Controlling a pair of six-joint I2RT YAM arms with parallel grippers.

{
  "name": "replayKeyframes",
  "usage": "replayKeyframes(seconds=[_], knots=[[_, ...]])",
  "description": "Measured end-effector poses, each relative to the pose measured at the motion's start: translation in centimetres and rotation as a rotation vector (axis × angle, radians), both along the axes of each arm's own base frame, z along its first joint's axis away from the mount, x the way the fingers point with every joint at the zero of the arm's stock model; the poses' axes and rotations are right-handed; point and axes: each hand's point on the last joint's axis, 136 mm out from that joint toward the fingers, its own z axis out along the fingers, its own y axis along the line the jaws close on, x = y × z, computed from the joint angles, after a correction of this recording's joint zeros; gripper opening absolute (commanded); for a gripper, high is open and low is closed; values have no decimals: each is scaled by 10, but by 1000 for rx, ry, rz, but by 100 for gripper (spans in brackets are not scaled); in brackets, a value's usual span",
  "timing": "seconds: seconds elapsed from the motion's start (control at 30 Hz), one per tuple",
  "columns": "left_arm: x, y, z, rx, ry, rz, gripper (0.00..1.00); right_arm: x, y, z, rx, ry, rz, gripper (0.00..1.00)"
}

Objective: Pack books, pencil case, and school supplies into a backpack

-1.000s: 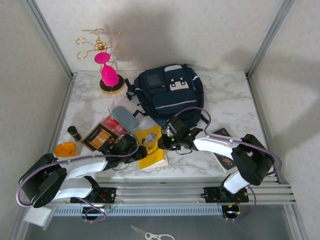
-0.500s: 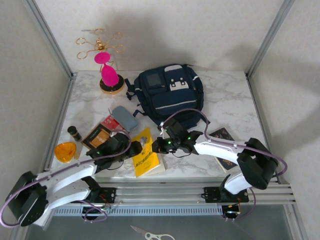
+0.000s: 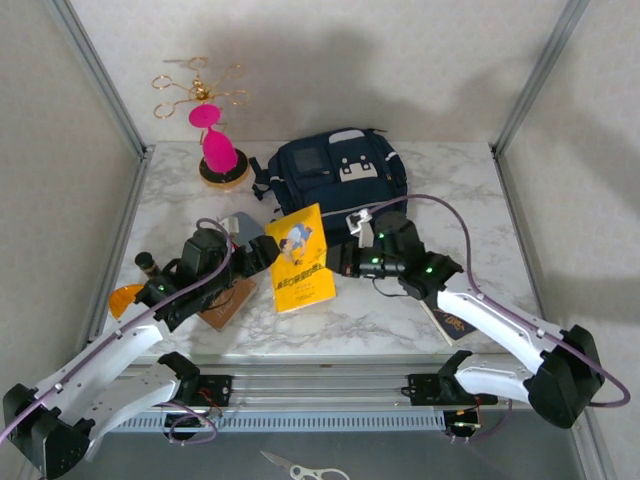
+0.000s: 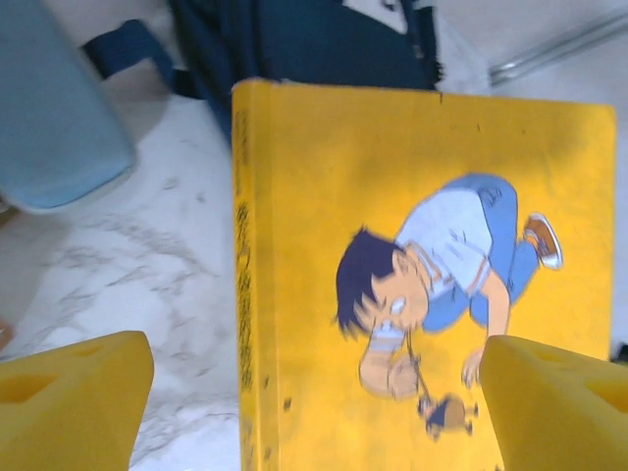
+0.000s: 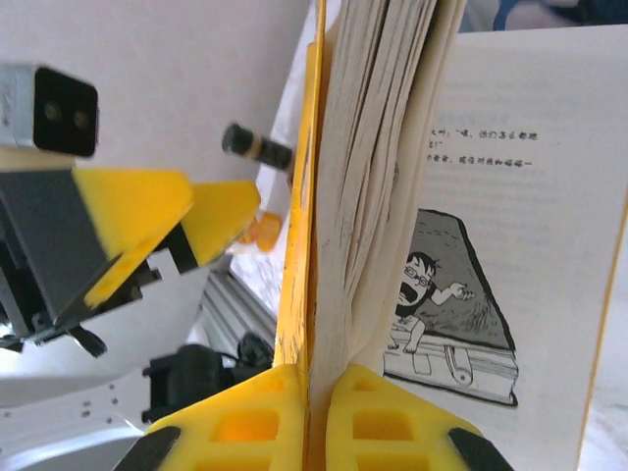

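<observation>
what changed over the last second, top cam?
The yellow book came off the table near the front, lifted up and toward the backpack, pinched in the shut right gripper. The left gripper followed it, jaws open, not gripping. Backpack, pencil case and dark book stayed put.

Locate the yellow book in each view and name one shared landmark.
Top external: yellow book centre, held up before the backpack.
Left wrist: book cover across the middle and right.
Right wrist: book edge-on at centre, pinched by the right gripper.
Shared landmark: the open left gripper, near the book.
</observation>
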Motion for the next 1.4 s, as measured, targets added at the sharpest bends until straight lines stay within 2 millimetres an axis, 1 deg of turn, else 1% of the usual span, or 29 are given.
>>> replayKeyframes(seconds=[0.07,0.17,0.27,0.37,0.5,0.57,0.7,0.8,0.83,0.87,0.93,0.97,1.0,1.07,1.13,1.23,1.27,1.3,1.37,1.4], knots=[[1,-12,5,-43,-3,-46,87,7,-11,9,28,-7,-18,0],[4,-32,5,-106,16,-113,87,18,-24,20,66,-13,-38,0],[6,-44,7,-148,19,-158,86,25,-32,29,107,-15,-45,0],[8,-56,11,-194,13,-202,81,29,-35,39,153,-16,-36,0],[8,-72,20,-262,-1,-256,68,30,-36,48,193,-21,-20,0],[8,-80,24,-291,-7,-283,59,31,-39,51,209,-20,-15,0],[8,-90,30,-333,-14,-309,39,35,-46,46,225,-1,-22,0],[9,-96,35,-365,-18,-323,13,40,-50,39,222,12,-30,21],[9,-97,37,-374,-19,-326,6,41,-52,36,219,11,-37,32],[10,-99,40,-382,-30,-330,2,43,-54,34,218,19,-43,44],[11,-102,46,-405,-41,-338,0,46,-61,30,218,26,-57,68],[12,-104,48,-415,-43,-342,0,47,-64,29,219,28,-63,82],[12,-106,50,-423,-44,-345,0,48,-68,28,220,30,-72,89],[14,-110,51,-447,-41,-350,0,49,-75,27,221,28,-83,98],[15,-117,54,-473,-44,-359,0,48,-77,23,229,39,-80,99],[17,-127,58,-508,-51,-374,0,39,-75,16,263,84,-43,99],[18,-130,60,-519,-56,-379,0,36,-74,15,275,97,-30,97],[18,-132,60,-523,-59,-383,0,34,-73,15,286,105,-21,94],[21,-137,60,-526,-58,-387,0,31,-72,21,310,102,0,81],[23,-138,59,-523,-55,-385,0,30,-71,25,320,91,9,73]])
